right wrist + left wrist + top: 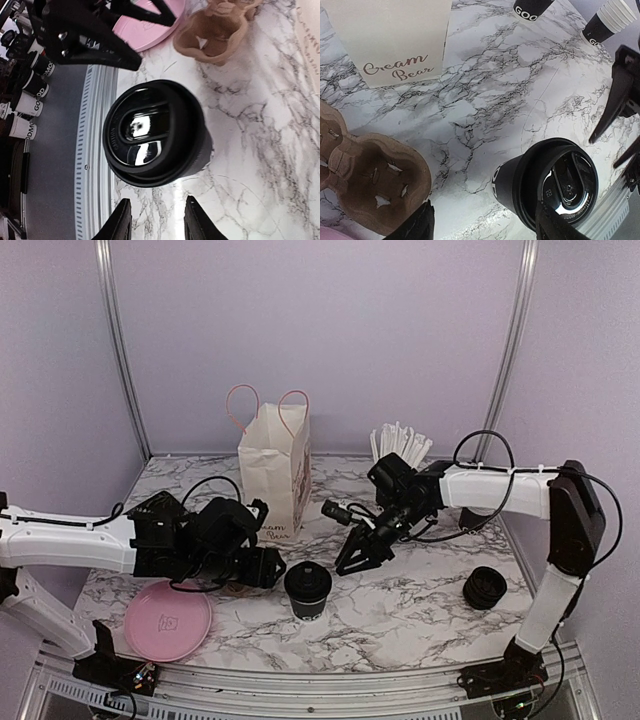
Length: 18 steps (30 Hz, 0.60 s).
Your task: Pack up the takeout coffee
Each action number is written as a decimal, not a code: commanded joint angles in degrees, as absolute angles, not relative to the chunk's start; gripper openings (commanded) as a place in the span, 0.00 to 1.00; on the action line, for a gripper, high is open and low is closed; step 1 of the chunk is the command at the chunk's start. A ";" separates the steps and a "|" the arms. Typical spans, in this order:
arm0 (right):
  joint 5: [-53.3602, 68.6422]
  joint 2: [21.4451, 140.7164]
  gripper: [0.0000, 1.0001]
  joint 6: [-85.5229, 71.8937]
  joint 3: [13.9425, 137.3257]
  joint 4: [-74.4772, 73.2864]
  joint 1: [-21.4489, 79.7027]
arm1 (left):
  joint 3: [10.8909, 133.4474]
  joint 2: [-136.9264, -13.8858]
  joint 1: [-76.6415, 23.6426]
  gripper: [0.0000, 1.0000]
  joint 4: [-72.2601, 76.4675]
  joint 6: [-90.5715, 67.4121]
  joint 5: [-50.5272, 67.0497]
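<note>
The takeout coffee [307, 590] is a small black paper cup with a round black lid, standing upright on the marble table near the front middle. It also shows in the left wrist view [547, 185] and in the right wrist view [157, 132]. My left gripper [270, 568] is open just left of the cup, and one of its fingertips [555, 227] overlaps the lid's edge. My right gripper [355, 558] is open and empty, a little above and right of the cup, pointing down at it. In its own view the cup lies just beyond the open right gripper [157, 222].
A white paper bag [275, 470] with pink handles stands behind the cup. A brown cup carrier [370, 180] lies under my left arm, and a pink plate [167, 620] sits front left. A cup of white straws [400, 445] stands at the back. A short black round object [485, 587] sits right.
</note>
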<state>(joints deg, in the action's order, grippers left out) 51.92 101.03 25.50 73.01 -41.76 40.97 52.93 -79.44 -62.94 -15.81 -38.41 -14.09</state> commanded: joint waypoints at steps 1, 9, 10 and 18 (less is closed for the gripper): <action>50.12 101.15 0.35 22.33 76.35 -38.80 38.77 | 51.78 -77.53 -62.84 0.70 -16.27 -38.37 -14.23; 53.45 94.96 0.57 18.57 67.24 -38.85 41.45 | 51.97 -77.99 -62.84 0.78 -10.24 -36.01 -9.53; 54.05 94.38 0.62 17.49 66.02 -38.71 42.05 | 52.17 -78.36 -62.78 0.78 -9.74 -35.83 -9.28; 60.87 99.87 0.61 13.06 66.31 -38.64 43.60 | 54.04 -83.40 -62.14 0.68 -7.25 -35.96 -7.58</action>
